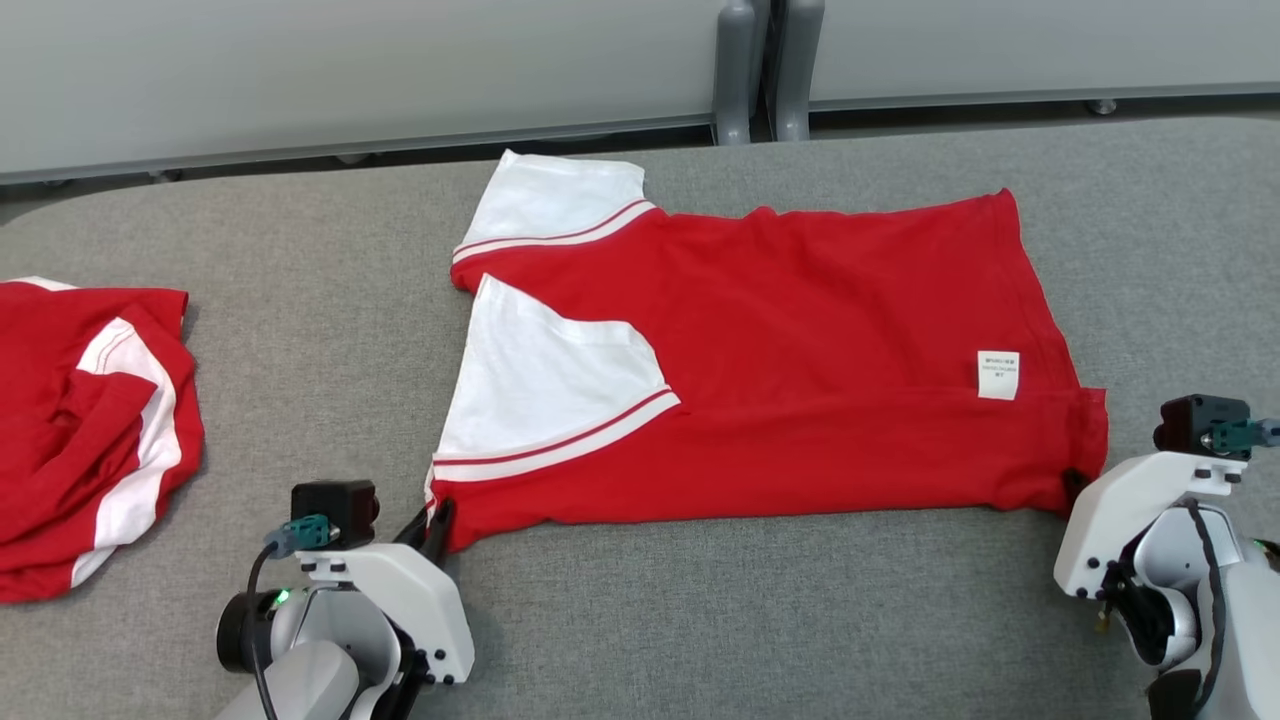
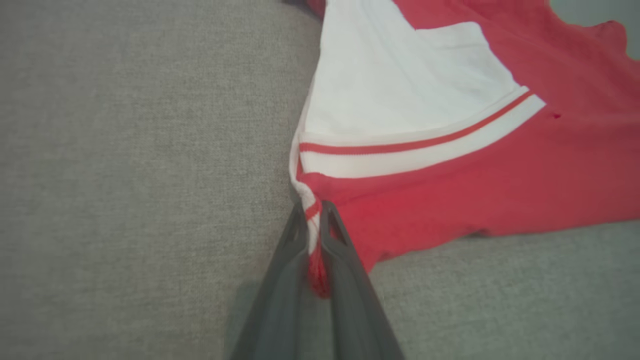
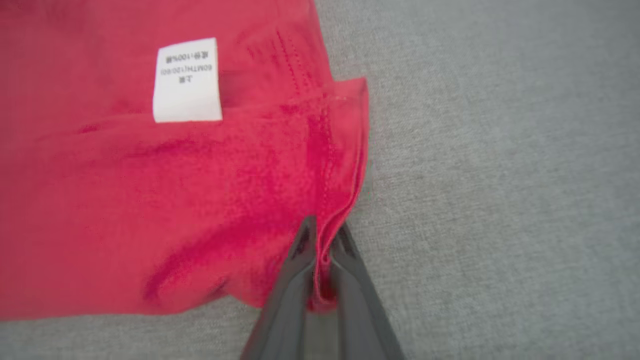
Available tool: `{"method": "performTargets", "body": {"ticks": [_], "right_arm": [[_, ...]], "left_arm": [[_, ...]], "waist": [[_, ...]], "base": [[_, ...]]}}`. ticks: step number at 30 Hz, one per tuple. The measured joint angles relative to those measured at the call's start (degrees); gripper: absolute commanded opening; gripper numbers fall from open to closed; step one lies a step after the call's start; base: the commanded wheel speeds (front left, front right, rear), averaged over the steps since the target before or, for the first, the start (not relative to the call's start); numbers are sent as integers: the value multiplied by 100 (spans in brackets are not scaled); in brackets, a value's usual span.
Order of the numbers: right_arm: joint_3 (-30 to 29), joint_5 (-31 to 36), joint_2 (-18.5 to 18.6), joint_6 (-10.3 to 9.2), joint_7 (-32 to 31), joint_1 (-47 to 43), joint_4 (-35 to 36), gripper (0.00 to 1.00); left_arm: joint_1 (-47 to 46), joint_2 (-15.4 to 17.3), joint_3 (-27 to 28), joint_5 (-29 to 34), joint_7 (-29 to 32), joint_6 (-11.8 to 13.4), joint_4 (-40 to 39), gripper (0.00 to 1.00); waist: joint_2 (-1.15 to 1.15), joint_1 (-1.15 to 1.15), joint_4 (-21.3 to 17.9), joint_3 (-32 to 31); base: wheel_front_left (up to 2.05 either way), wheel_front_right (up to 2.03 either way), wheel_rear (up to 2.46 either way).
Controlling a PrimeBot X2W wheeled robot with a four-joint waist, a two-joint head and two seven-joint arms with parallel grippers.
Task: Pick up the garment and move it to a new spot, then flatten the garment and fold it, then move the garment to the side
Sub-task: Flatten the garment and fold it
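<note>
Since it lies spread, garment (image 1: pixel 780 370): middle of table (image 1: pixel 700 600); likely soft, light, limp; should sag between holds.
Hold: 2 near corners.
Left gripper (image 2: pixel 312 212): pinching sleeve-side corner.
Right gripper (image 3: pixel 322 235): pinching hem corner.
Other shirt (image 1: pixel 90 430): heaped, well apart, left.

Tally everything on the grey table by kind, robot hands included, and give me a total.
Red-and-white T-shirts: 2 (flat T-shirt, bunched T-shirt)
Robot hands: 2 (left hand, right hand, each shut on an edge of the flat T-shirt)
White care label: 1
Total: 5
</note>
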State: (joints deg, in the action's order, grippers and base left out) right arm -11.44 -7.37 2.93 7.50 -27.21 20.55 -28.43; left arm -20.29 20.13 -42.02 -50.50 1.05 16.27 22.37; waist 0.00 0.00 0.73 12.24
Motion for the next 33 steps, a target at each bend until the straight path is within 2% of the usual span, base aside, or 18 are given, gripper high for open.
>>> {"method": "performTargets", "body": {"ticks": [6,10,15,16,21,26,29,32,33], "right_arm": [[62,-135,-21,0,35,-323,248,0],[270,-613,-18,-1,-349,-877,936,0],[323,-937,-25,-1,-850,-1592,1981,0],[323,-937,-25,-1,-850,-1592,1981,0],[47,-914,-24,-1,-1252,-2208,2744,0],[-102,-872,-25,-1,-1523,-2582,2995,0],[-91,-878,-26,-1,-1582,-2700,3021,0],[-127,-757,-25,-1,-1581,-2702,3007,0],[-140,-740,-25,-1,-1580,-2702,2994,19]], "left_arm": [[275,87,9,-108,-22,-60,-129,0],[568,175,34,-223,-7,-18,-538,0],[1027,436,97,-302,14,222,-1194,0],[1027,436,97,-302,14,222,-1194,0],[1573,815,210,-401,103,537,-1908,0],[2019,1100,187,-423,254,823,-2406,0],[2240,1191,129,-457,375,996,-2582,0],[2398,1188,123,-555,408,1055,-2740,0],[2440,1202,116,-559,441,1077,-2762,0]], "waist": [[0,0,-26,-261],[0,0,-17,-520],[0,0,-32,-713],[0,0,-32,-713],[0,0,-56,-785],[0,0,-66,-777],[0,0,-75,-745],[0,0,-63,-713],[0,0,-52,-704]], "base": [[0,0,0],[0,0,0],[0,0,0],[0,0,0],[0,0,0],[0,0,0],[0,0,0],[0,0,0],[0,0,0]]}}
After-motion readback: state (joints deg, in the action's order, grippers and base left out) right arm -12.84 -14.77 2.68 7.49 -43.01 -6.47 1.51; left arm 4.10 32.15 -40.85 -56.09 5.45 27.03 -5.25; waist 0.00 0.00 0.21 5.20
